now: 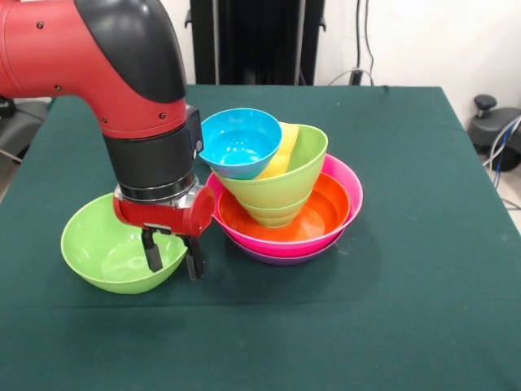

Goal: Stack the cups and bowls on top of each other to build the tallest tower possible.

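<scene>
The tower stands at the table's middle: a purple bowl (285,257) lowest, then a pink bowl (346,183) and an orange bowl (326,212). Two nested lime green bowls (301,175) sit in them, tilted. A yellow cup (281,155) leans inside, with a sky blue bowl (240,142) tipped on top. Another lime green bowl (114,248) sits alone at the left. My gripper (172,257) is open and low at this bowl's right rim. One finger (153,252) is inside the bowl and the other is outside. The red and orange cups are out of view.
The table wears a dark green cloth (407,285). A black stand (256,41) rises behind the table's far edge. Cables and a black object (496,130) lie off the table's right side. My arm's red and black body (138,73) hangs over the left part.
</scene>
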Controlling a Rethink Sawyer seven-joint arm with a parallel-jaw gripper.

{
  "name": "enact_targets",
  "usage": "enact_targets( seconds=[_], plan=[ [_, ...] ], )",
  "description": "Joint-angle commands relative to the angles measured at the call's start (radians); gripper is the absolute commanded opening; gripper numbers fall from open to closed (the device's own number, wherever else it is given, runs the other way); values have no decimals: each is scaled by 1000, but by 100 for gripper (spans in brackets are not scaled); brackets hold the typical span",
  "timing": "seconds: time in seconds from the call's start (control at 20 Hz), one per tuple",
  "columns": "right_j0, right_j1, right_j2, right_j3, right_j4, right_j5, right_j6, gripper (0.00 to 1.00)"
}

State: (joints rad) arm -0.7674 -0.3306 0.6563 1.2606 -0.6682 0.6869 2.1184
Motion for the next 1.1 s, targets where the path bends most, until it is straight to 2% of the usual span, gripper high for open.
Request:
enact_targets(
  seconds=[0.05,0.6,0.65,0.85,1.1],
  plan=[
    [15,-17,-44,-8,-73,8,-209,100],
    [11,-9,-38,-23,-72,15,-220,100],
    [14,-10,-42,-23,-75,17,-214,0],
    [12,41,-44,-42,-85,-3,-216,0],
    [20,64,-57,-53,-90,-3,-194,0]
  ],
)
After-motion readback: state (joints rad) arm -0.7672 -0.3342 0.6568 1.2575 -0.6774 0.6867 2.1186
